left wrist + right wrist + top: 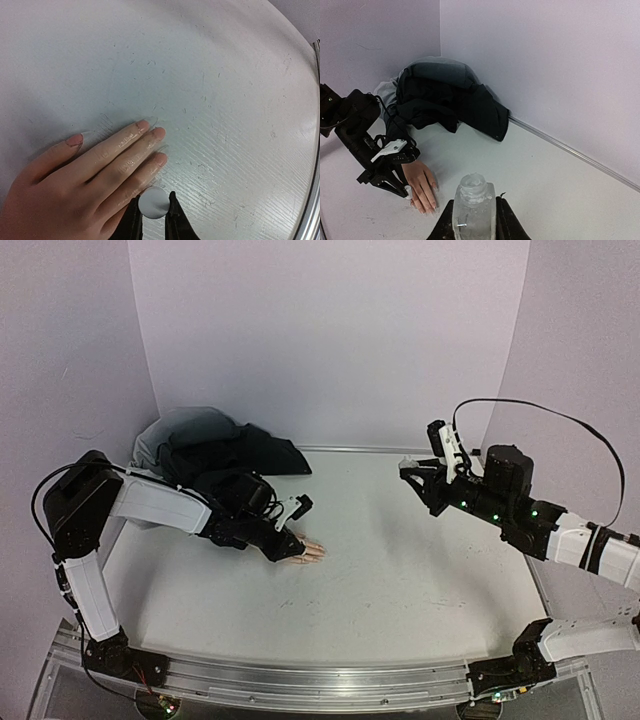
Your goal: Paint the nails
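A pale mannequin hand (pixel 95 170) lies flat on the white table, coming out of a dark sleeve (pixel 240 530). Its nails (pixel 143 123) show at the fingertips, with the thumb nail (pixel 75 139) further left. My left gripper (pixel 153 196) hovers over the little-finger side, shut on a small white round cap (pixel 154 205) seen end-on. Whatever hangs below the cap is hidden. In the top view the left gripper (pixel 287 538) sits just over the hand (pixel 305 551). My right gripper (pixel 476 201) is shut on a small clear bottle (pixel 472 217) with an open neck, held above the table at right (pixel 415 472).
A heap of dark and grey clothing (pixel 215 450) fills the back left corner against the walls. A metal strip (pixel 350 449) runs along the table's back edge. The arms' base rail (pixel 320 680) spans the near edge.
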